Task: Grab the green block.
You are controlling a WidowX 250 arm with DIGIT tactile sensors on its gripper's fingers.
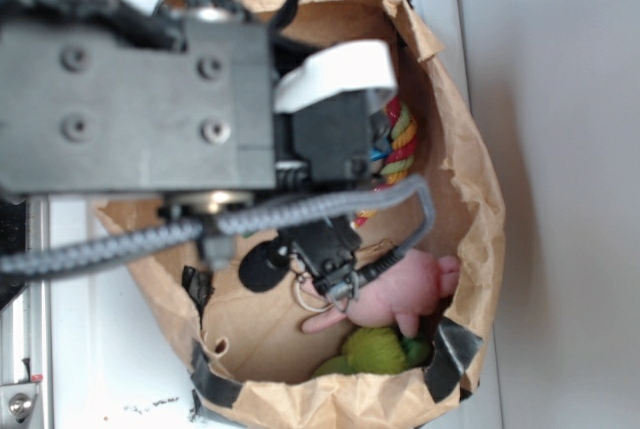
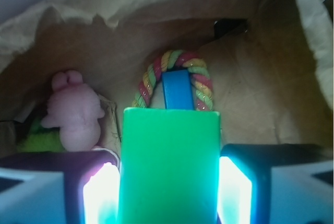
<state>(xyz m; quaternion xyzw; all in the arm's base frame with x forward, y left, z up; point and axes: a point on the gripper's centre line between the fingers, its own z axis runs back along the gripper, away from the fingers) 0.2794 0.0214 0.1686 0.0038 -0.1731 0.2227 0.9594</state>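
Claw (image 2: 168,192): clamped on the green block (image 2: 169,166), one finger (image 2: 99,195) at each side.
Block: inside the paper bag (image 2: 250,98), in front of the blue block (image 2: 176,91).
Risk: smooth faces may slip; bag wall could snag a lift.

Green block (image 2: 169,166) between the fingers (image 2: 99,195) inside the bag (image 2: 250,104), blue block (image 2: 176,91) behind it within the rope loop (image 2: 201,80), pink plush (image 2: 75,112) left, lime plush (image 2: 39,140) beside that
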